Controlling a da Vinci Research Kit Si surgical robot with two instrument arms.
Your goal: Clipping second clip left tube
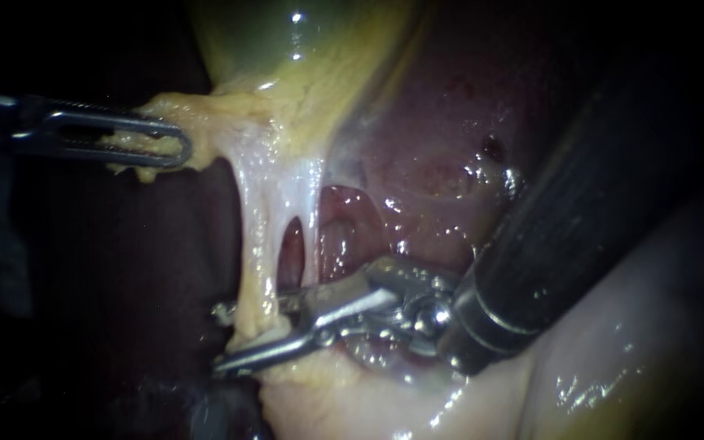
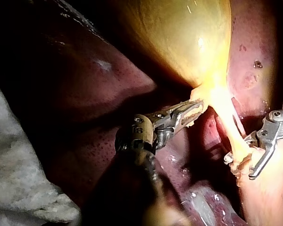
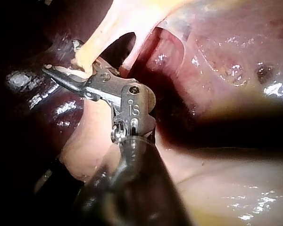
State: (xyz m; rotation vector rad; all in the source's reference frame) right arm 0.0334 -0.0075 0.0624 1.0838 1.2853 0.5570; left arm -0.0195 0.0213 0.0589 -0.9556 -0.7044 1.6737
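Observation:
The yellow-green gallbladder hangs above two pale tubes with a small window between them. My left instrument comes in from the left, its jaws shut on yellow tissue at the gallbladder's neck and holding it out to the left; the same grip shows in the left wrist view. My right instrument reaches in from the right. Its jaws stand open, one on each side of the left tube's lower end. The right tube runs free just beside them. The right wrist view shows the left tube entering those jaws.
Dark red liver lies behind and to the right of the tubes. Pale, wet tissue fills the lower right under the right shaft. White gauze lies beside the left instrument's shaft in the left wrist view.

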